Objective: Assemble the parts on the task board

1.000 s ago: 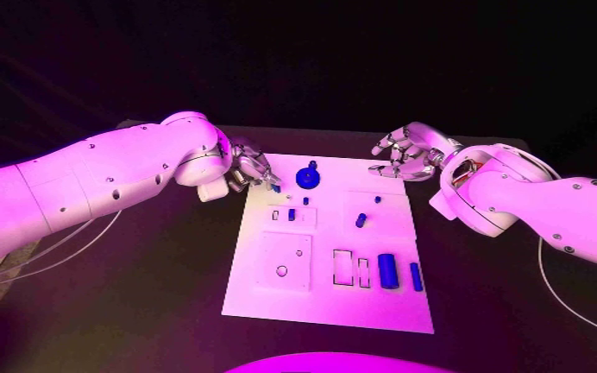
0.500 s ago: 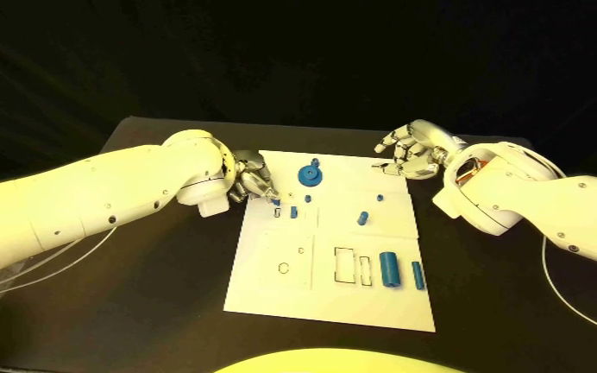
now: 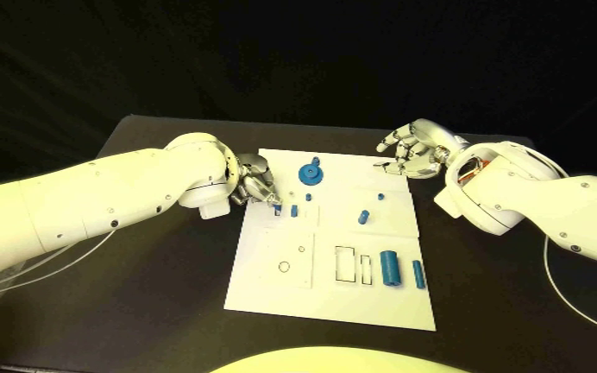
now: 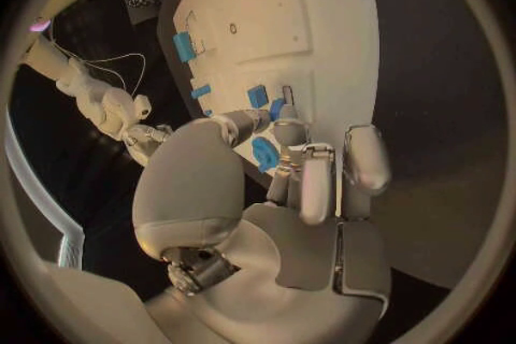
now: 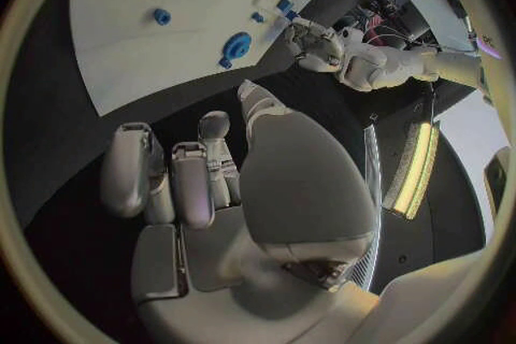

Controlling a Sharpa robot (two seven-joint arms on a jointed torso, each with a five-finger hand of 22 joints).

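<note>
Parts on the task board (image 3: pixel 326 304) are mostly sitting loose, so the assembly looks barely started as far as anyone can judge from how they lie. The board is in the middle of the desk (image 3: pixel 149 295), between the two hands. Near the left hand (image 3: pixel 255 180) there's a small blue piece (image 3: pixel 293 211) just off its fingertips, next to an outlined slot. A round blue part with a knob (image 3: pixel 310 173) sits further along the board's far end, roughly between the hands. A small blue peg (image 3: pixel 362 216) is out in the middle, and a bigger blue cylinder (image 3: pixel 389 268) plus a slim blue bar (image 3: pixel 418 275) lie at the end away from both hands, beside two rectangular cutouts. Probably laid out like that so each piece is near the socket it belongs in.

The left hand is down at the board's edge with its fingers (image 4: pixel 314 181) curled in tight over that little cluster of blue bits. In the left wrist view the fingertips sit right on top of something blue (image 4: pixel 265 153), and the hand is most likely pinching that piece.

The right hand (image 3: pixel 413 150) hangs off the board's far corner, fingers loosely spread and holding nothing, well apart from any part. It looks like it's parked out of the way while the left one works.
</note>
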